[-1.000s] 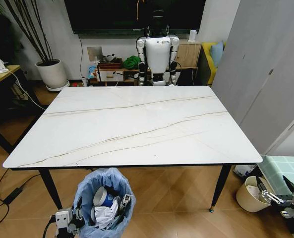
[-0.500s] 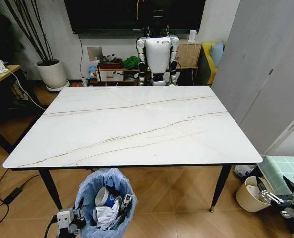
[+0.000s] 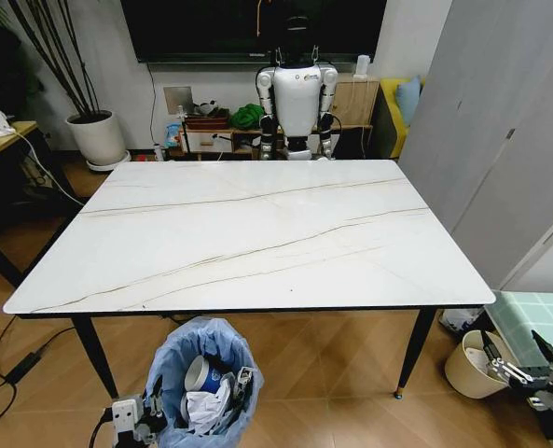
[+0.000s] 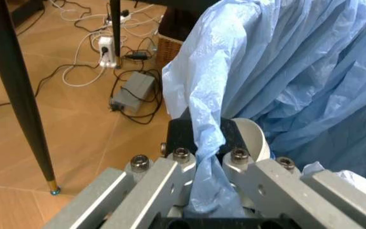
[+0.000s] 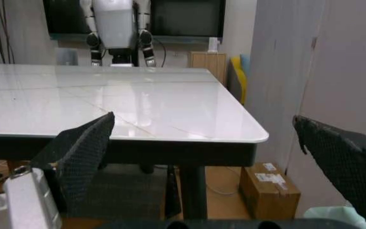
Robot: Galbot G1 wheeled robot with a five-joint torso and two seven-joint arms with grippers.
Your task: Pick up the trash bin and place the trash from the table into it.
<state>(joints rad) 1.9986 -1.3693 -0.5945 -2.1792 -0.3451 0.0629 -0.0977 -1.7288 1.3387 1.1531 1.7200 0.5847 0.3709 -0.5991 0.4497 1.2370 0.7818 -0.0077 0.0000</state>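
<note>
1. Low at the left of the head view, the left gripper (image 3: 138, 417) sits at the rim of the trash bin (image 3: 178, 359), which stands on the wooden floor just in front of the table's near edge, beside its near-left black leg.
2. The left wrist view gives the grip itself: the two black fingers (image 4: 177, 136) are clenched on a bunched fold of the bin's light-blue bag (image 4: 285, 71), with the pale rim of a cup beside it.
3. That same wrist view shows floor details hidden from the head camera: a power strip (image 4: 108, 47), a grey adapter (image 4: 134, 90) and loose cables behind a table leg (image 4: 15, 90).
4. From above, the bin's contents are plain: a blue-and-white paper cup (image 3: 201, 375), crumpled white paper (image 3: 204, 412) and a grey item at the right side of the opening.
5. The table (image 3: 257, 233) fills the middle of the head view, its marble-look top crossed by thin brown veins.
6. Beyond the far edge stands a white humanoid robot (image 3: 297, 93).
7. Low at the right of the head view, the right gripper (image 3: 523, 369) hangs beside a cream-coloured bin (image 3: 472, 369), well apart from the blue-lined one.
8. The right wrist view shows its dark textured fingers (image 5: 81, 152) spread wide with nothing between them, the table's corner (image 5: 234, 129) level ahead.
</note>
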